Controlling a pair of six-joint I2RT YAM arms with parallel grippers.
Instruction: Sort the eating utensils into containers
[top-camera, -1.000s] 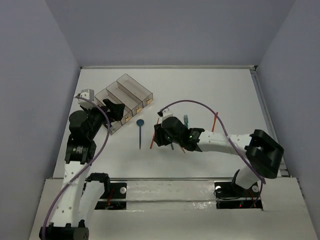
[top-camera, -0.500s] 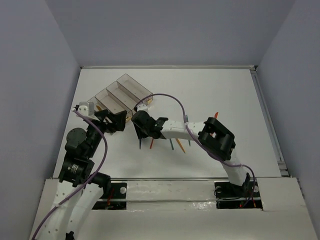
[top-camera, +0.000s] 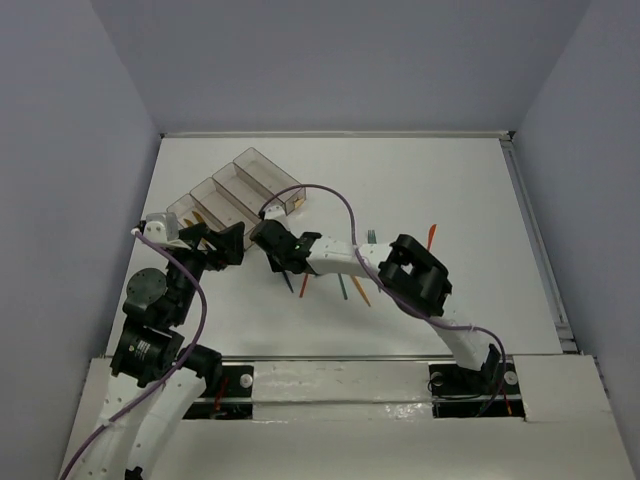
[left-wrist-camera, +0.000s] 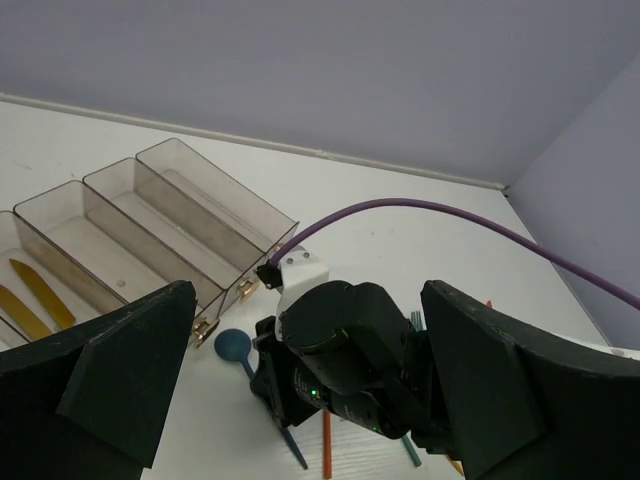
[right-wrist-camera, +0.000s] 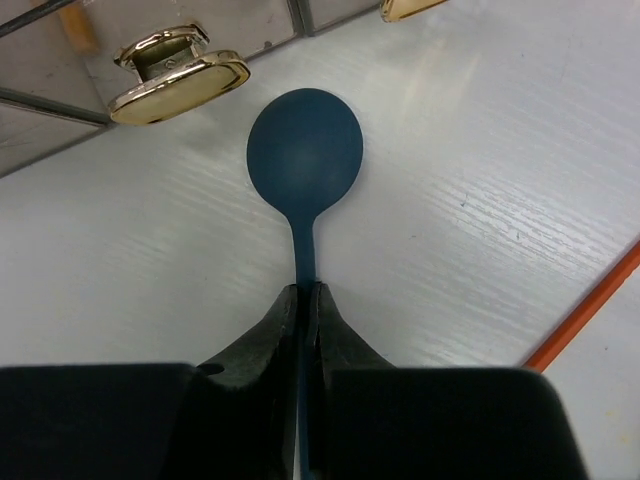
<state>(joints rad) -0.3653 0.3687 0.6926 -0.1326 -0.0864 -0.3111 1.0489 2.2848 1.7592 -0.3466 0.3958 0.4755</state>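
Observation:
A blue spoon (right-wrist-camera: 305, 150) lies flat on the white table just in front of the containers (top-camera: 250, 180), a row of clear narrow bins. My right gripper (right-wrist-camera: 307, 292) is shut on the spoon's thin handle, with the bowl sticking out ahead of the fingertips. From above, the right gripper (top-camera: 275, 250) sits low over the spoon. My left gripper (left-wrist-camera: 305, 310) hangs wide open and holds nothing, looking down on the right gripper and the spoon (left-wrist-camera: 233, 343). Two yellow utensils (left-wrist-camera: 25, 290) lie in the leftmost bin. More utensils, orange and teal (top-camera: 342, 290), lie scattered right of the spoon.
Gold latches (right-wrist-camera: 180, 75) stick out from the bins' near ends, close to the spoon's bowl. An orange stick (right-wrist-camera: 590, 310) lies right of the right gripper. A teal fork (top-camera: 370, 237) and an orange utensil (top-camera: 430, 235) lie farther right. The purple cable (top-camera: 330, 200) arcs over the right arm.
The right arm swung left from the scattered utensils to the blue spoon and closed its jaws on the handle. The left arm drew back toward the near left, still open.

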